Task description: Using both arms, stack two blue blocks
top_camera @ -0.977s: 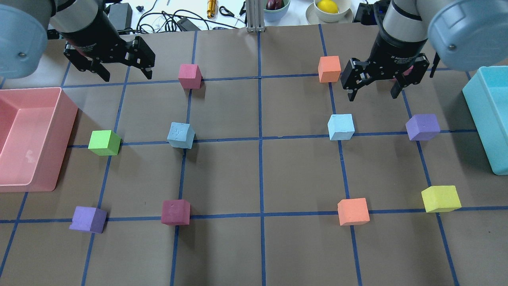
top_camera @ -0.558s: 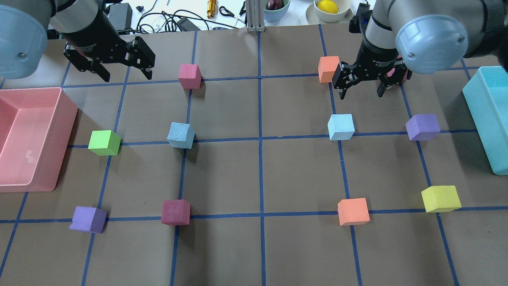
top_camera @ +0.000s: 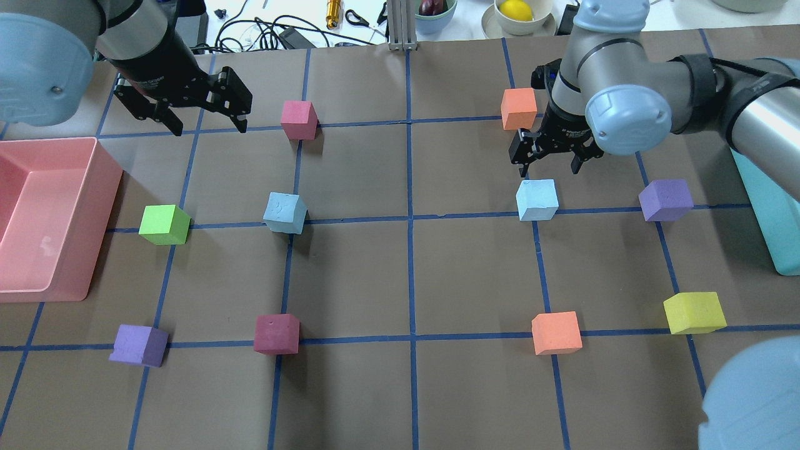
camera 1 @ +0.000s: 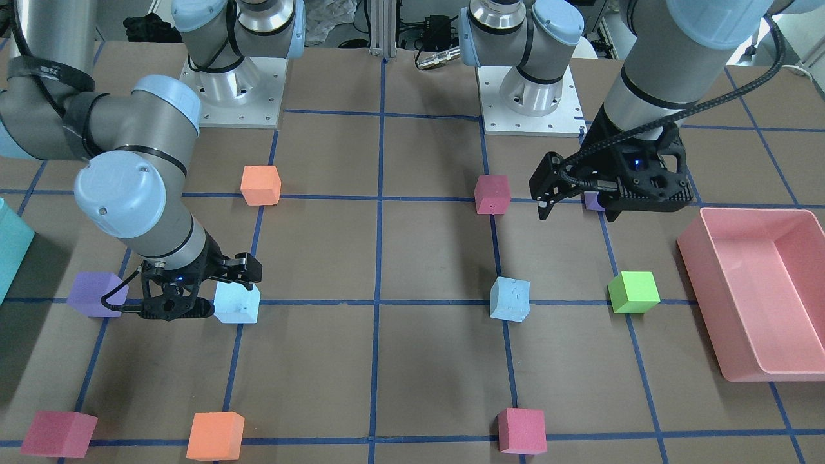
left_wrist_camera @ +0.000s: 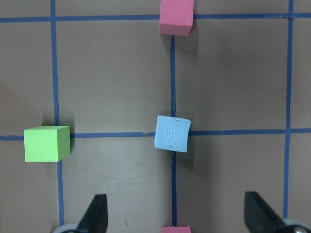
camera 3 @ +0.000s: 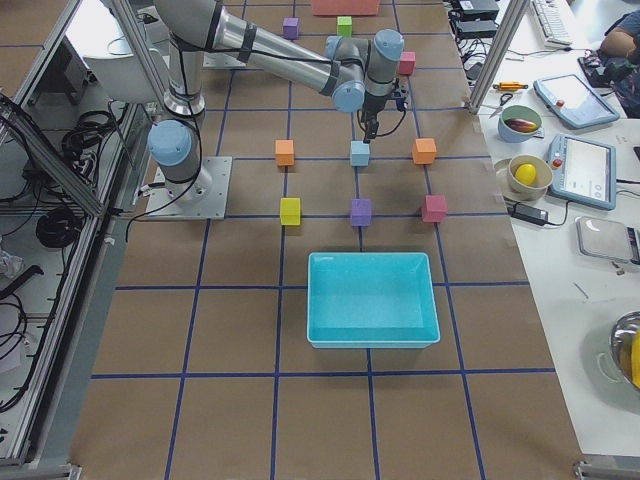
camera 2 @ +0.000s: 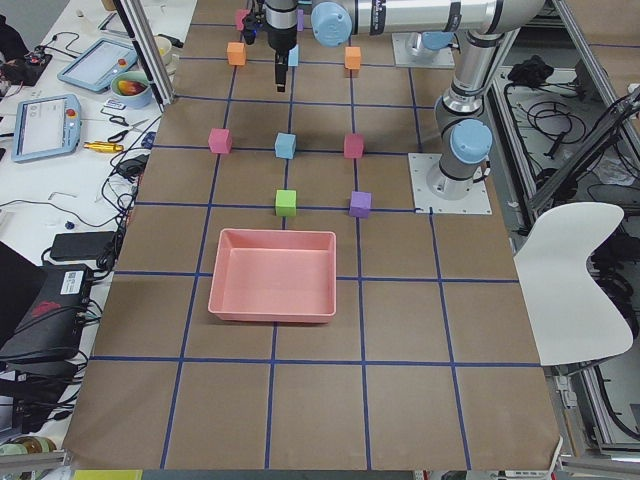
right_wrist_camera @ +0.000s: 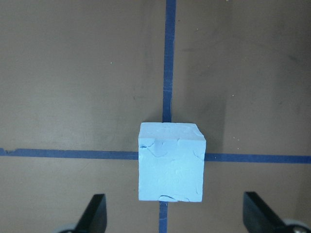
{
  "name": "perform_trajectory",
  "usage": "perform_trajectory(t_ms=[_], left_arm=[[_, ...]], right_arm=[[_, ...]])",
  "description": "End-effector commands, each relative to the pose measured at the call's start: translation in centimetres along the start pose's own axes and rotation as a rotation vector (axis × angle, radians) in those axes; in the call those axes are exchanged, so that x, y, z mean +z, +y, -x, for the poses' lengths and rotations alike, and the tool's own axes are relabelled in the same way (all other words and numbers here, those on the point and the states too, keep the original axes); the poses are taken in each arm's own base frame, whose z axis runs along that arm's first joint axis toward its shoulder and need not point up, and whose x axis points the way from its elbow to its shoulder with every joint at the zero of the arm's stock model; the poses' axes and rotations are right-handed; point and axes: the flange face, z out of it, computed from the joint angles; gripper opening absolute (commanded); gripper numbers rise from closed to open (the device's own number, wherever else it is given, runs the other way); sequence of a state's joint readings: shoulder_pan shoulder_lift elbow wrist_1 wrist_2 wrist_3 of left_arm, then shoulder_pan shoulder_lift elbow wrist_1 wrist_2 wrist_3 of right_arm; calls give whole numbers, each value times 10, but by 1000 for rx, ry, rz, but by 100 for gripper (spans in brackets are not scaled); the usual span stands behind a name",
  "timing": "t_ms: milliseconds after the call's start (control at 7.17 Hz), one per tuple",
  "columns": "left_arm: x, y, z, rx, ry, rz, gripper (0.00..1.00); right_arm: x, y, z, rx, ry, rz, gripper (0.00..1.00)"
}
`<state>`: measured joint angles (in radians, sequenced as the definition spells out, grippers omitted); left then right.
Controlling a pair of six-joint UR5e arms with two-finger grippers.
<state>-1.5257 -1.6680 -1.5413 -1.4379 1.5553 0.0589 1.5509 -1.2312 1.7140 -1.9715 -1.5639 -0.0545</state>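
Two pale blue blocks lie apart on the brown table, one left of centre (top_camera: 285,213) and one right of centre (top_camera: 537,199). My right gripper (top_camera: 550,164) is open and empty, hovering just beyond and above the right blue block, which shows between its fingers in the right wrist view (right_wrist_camera: 171,161). My left gripper (top_camera: 209,128) is open and empty, high near the far left, well away from the left blue block, which shows small in the left wrist view (left_wrist_camera: 172,133). In the front view the blocks sit at left (camera 1: 237,303) and at centre right (camera 1: 510,298).
A pink bin (top_camera: 103,231) stands at the left edge and a teal bin (top_camera: 765,187) at the right edge. Near the right gripper are an orange cube (top_camera: 519,108) and a purple cube (top_camera: 665,200). A pink cube (top_camera: 299,119) and a green cube (top_camera: 164,224) lie near the left block.
My right arm has swung left and down, bringing its open gripper close over the right blue block. My left gripper has shifted slightly down. No block has moved.
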Motion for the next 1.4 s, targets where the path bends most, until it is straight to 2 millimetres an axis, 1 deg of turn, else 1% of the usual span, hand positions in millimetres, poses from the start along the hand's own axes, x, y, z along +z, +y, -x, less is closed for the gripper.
perform_trajectory(t_ms=[0,279,419,698,837,977,1116,1256], left_arm=[[18,-12,2,5,-5,-28,100],[55,-21,3,1,0,31,100],[66,-29,3,7,1,21,100],[101,-41,3,-7,8,60,100],[122,-42,2,-7,10,69,100],[145,-37,-10,14,10,67,100],[176,-29,-24,39,3,41,100],[206,-17,-28,64,4,18,100]], right_arm=[[38,16,0,-2,6,-3,100],[56,7,-1,1,-1,-5,100],[65,2,-1,1,-1,-5,100],[75,-2,-1,-1,-2,-15,100],[75,-3,-1,-1,-1,-22,66],[74,-3,-1,-2,-1,-22,30],[74,-4,-1,1,-1,-24,12],[66,-8,-1,2,-2,-36,0]])
